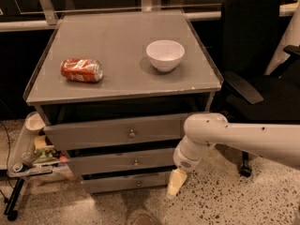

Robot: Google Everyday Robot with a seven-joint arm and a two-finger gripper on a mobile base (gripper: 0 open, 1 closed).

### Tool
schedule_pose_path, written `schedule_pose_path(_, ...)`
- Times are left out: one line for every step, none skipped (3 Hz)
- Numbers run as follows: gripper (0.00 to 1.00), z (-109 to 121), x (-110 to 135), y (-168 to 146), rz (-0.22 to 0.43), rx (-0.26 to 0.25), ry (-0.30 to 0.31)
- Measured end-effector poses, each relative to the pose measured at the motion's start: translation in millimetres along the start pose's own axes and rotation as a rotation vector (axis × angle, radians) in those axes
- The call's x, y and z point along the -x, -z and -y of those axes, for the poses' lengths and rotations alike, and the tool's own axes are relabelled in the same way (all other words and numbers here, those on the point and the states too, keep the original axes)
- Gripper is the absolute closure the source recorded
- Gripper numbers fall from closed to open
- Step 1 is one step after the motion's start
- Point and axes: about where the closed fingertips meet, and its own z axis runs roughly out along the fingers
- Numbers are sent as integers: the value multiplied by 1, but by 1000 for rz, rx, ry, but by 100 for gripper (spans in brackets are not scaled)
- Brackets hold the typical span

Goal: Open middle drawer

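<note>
The grey cabinet [117, 55] has three drawers stacked in its front. The middle drawer [108, 164] has a flat grey front with a small round metal knob [136, 162] at its centre. It sits between the taller top drawer [93, 134] and the shorter bottom drawer [117, 183]. My gripper [174, 183] hangs on the white arm [220, 132] at the right end of the drawer fronts. It is below the middle drawer's right edge, level with the bottom drawer and right of the knob. It holds nothing that I can see.
An orange soda can [81, 70] lies on its side on the cabinet top, with a white bowl [165, 55] to its right. A black office chair [258, 64] stands close on the right. A small cart with clutter [33, 153] stands to the left, on the speckled floor [225, 200].
</note>
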Motion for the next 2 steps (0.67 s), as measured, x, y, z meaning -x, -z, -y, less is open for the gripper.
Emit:
schedule_pose_path(0,8,0,-6,10,-28,-12)
schedule_pose_path(0,39,0,-16,25,-92,-45)
